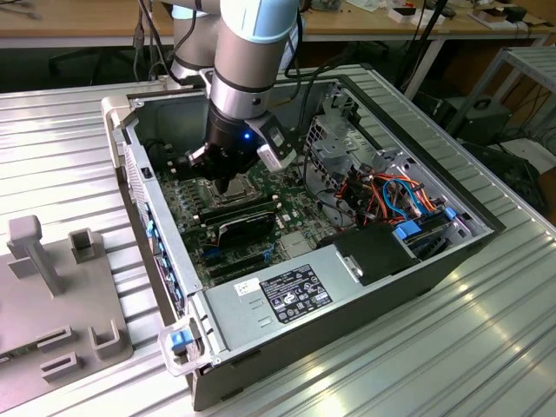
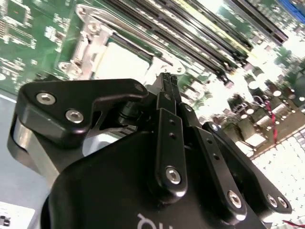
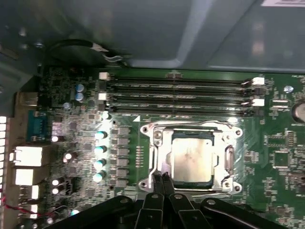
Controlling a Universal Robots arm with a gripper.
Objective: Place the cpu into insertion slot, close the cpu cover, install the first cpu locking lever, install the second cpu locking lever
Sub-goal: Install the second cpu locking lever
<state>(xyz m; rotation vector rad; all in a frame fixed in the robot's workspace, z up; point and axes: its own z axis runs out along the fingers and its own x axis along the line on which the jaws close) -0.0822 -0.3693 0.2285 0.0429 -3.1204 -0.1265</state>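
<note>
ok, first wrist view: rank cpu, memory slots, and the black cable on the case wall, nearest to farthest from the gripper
1. cpu: seated in the insertion slot under the cpu cover, right beside the gripper and its closed fingers.
2. memory slots: long black rows beyond the socket.
3. black cable: on the grey case wall past the board's edge, farthest.

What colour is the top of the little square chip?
Dull silver-grey; the cpu shows best in the first wrist view.
</note>
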